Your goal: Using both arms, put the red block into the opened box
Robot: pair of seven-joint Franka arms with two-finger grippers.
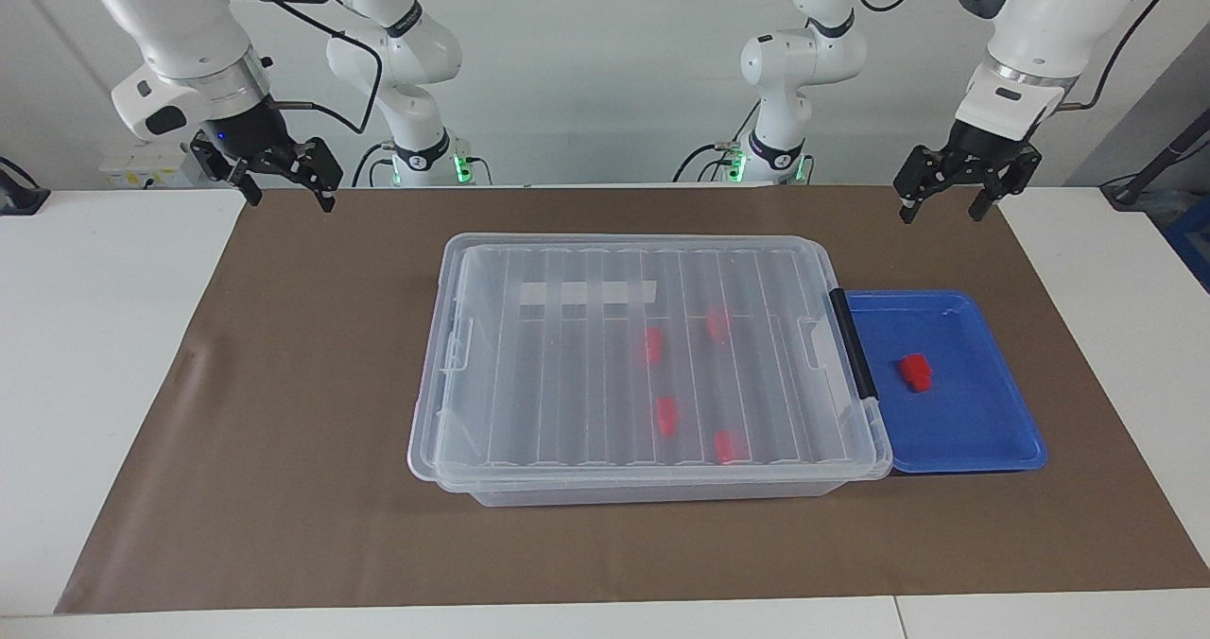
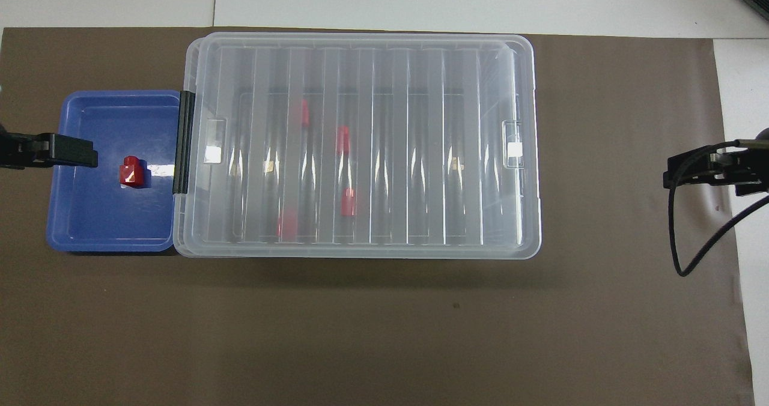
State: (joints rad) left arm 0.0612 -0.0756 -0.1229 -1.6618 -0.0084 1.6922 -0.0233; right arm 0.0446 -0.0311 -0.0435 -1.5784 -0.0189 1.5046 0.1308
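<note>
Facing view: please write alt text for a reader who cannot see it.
A closed clear box holds four red blocks; a fifth red block lies on the blue tray beside it. Both grippers, left and right, hang open above the brown mat.

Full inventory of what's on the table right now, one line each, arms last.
box: 1, clear, mid-mat, ribbed lid on, black handle at the tray end
red blocks in box: 4, red, seen through the lid
red block: 1, red, on the tray
tray: 1, blue, beside the box, toward the left arm's end
mat: 1, brown, covers the table middle
table: 1, white
slim arms: 2, white, green base lights, at the robots' edge
left claw: 1, black, open, empty, raised over the mat edge near the tray, waiting
right claw: 1, black, open, empty, raised over the mat's edge at its own end
</note>
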